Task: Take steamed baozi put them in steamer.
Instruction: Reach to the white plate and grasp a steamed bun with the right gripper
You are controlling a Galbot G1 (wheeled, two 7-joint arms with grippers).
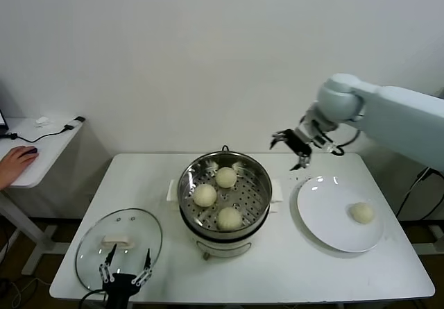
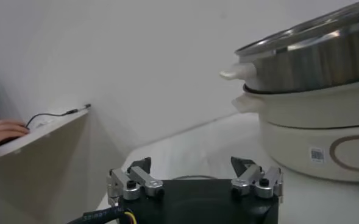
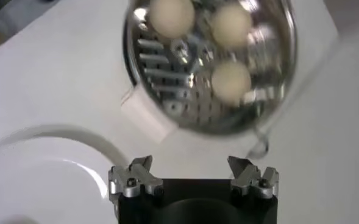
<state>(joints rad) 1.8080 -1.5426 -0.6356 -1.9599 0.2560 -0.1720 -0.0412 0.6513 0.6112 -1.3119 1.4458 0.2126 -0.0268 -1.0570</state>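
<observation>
Bright, even indoor light with soft shadows; the steamer looks blurred in the right wrist view.

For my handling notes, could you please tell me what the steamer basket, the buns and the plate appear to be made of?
Steamer: polished steel by the look, with mirror reflections and a punched floor, on a white, probably plastic base. Baozi: soft dough, matte cream, no glare. Plate: glossy white, likely ceramic or melamine; highlights show along its rim.
</observation>
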